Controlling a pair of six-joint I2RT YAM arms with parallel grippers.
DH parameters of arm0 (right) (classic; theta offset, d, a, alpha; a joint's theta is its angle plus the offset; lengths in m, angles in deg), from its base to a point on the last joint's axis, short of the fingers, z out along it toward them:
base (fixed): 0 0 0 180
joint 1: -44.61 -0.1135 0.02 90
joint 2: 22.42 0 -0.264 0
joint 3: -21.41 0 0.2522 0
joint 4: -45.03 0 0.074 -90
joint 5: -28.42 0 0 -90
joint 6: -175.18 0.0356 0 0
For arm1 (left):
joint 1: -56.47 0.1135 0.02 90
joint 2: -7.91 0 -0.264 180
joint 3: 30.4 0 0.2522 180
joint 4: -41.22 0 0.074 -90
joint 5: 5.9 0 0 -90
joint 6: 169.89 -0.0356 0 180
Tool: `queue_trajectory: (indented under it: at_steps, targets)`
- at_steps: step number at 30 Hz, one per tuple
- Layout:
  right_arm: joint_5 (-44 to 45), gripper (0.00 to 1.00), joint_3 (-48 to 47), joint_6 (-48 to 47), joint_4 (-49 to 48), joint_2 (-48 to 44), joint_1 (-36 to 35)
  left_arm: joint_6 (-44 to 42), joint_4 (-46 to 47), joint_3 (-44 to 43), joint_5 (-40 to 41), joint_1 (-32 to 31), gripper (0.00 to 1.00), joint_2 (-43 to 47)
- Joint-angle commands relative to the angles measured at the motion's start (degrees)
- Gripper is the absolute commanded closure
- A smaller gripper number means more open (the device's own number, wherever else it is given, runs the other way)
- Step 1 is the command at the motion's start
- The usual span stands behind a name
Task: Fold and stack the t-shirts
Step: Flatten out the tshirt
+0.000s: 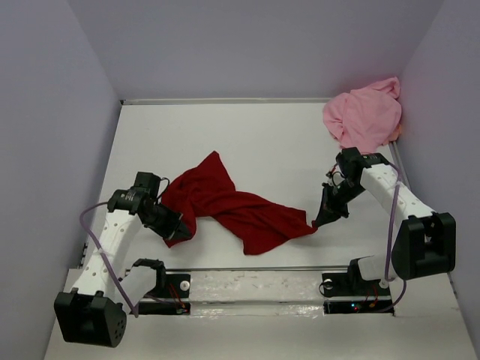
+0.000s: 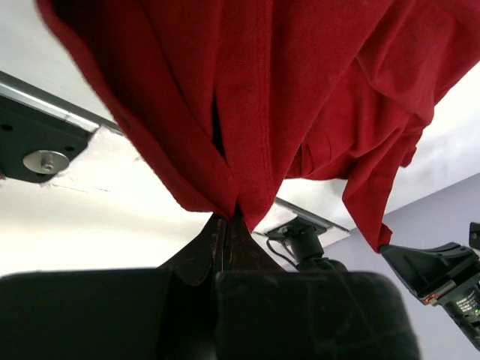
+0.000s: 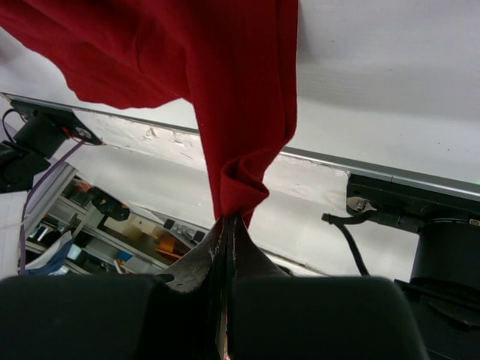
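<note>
The red shirt [image 1: 240,210] stretches left to right across the table [image 1: 255,135] between the arms, the left gripper [image 1: 178,229] clamped shut on its left edge and the right gripper [image 1: 319,220] pinching its right corner, while the pink shirt [image 1: 364,116] lies crumpled far right, nearer the right arm.

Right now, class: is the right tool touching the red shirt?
Touching. The right wrist view shows a bunched edge of the red shirt pinched in the shut right tool, with no gap.
</note>
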Motion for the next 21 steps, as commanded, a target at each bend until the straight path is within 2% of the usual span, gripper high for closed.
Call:
queue_trajectory:
  at_steps: [1, 8, 11, 17, 21]
  targets:
    - [-0.19, 1.00, -2.23, -0.96, -1.32, 0.25, -0.41, 8.09, -1.47, -0.10, -2.95, -4.91, 1.00, 1.18]
    - [-0.45, 1.00, -2.76, -1.22, -1.15, 0.43, -0.41, 15.57, -1.47, 3.25, -5.59, -18.26, 1.00, -3.30]
    - [-0.11, 0.94, -2.76, -1.31, -1.23, 0.17, -0.41, 15.05, -1.47, -1.92, -3.40, -20.03, 1.00, -7.78]
    - [-0.28, 0.94, -3.28, -1.22, -1.50, 0.60, -0.41, 8.92, -1.56, -23.69, 3.45, -24.16, 1.00, -20.42]
    - [-0.28, 0.94, -4.07, -1.31, -1.50, 0.96, -0.93, 6.26, -1.56, -27.77, 3.20, -28.98, 0.90, -27.98]
